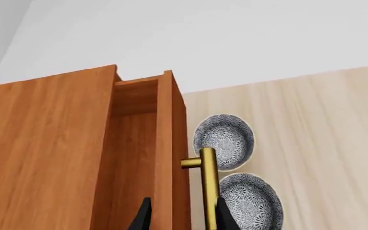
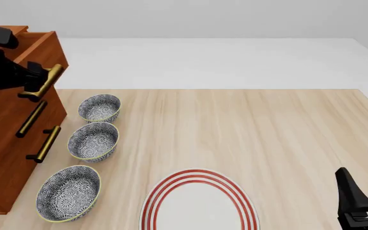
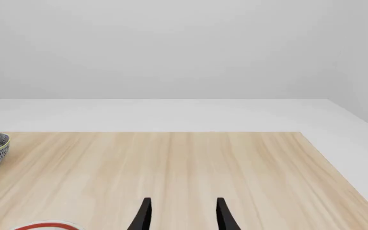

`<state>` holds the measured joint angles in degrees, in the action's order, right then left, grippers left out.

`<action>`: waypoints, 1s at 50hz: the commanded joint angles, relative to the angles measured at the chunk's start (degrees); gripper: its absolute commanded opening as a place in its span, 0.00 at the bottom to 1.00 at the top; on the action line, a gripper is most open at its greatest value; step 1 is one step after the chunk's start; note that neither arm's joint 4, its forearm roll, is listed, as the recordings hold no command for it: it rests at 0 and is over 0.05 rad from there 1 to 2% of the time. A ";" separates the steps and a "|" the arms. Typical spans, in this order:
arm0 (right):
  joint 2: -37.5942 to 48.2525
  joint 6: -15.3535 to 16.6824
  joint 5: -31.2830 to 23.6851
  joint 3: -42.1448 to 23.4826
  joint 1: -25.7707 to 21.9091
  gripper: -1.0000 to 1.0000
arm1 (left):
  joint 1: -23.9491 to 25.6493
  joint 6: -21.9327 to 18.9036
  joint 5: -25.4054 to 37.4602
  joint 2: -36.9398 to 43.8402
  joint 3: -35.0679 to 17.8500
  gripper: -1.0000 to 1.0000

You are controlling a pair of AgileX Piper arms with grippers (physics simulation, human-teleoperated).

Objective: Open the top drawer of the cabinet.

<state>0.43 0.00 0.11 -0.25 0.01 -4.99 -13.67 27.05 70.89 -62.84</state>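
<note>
The cabinet (image 2: 5,158) stands at the table's left edge, reddish-brown with three brass handles. Its top drawer (image 2: 40,48) is pulled partway out, and the left wrist view looks into its open inside (image 1: 132,143). My left gripper (image 1: 182,218) is at the drawer's brass handle (image 1: 208,187), with its fingers spread wide. One finger is just outside the bar and the other is on the inner side of the drawer front. In the front view the black left arm covers the gripper beside the handle (image 2: 43,81). My right gripper (image 2: 366,191) hangs open and empty at the front right.
Three patterned bowls (image 2: 99,107) (image 2: 93,141) (image 2: 69,192) line up just right of the cabinet. A white plate with red rings (image 2: 200,203) lies at the front centre. Two lower drawer handles (image 2: 32,119) (image 2: 46,143) jut out below the top one.
</note>
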 commanded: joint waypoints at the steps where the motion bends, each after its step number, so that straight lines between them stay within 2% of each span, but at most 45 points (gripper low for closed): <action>1: 0.00 0.00 0.00 0.00 0.00 1.00 | 0.81 -0.41 1.67 -0.03 -0.89 1.00; 29: 0.00 0.00 0.00 0.00 -0.01 1.00 | 2.16 -2.05 5.41 0.86 -4.58 1.00; 50: 0.00 0.00 0.00 0.00 0.00 1.00 | 4.00 -2.15 6.50 0.79 -4.73 1.00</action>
<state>0.43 0.00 0.11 -0.25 0.01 -1.81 -15.84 32.76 71.64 -66.97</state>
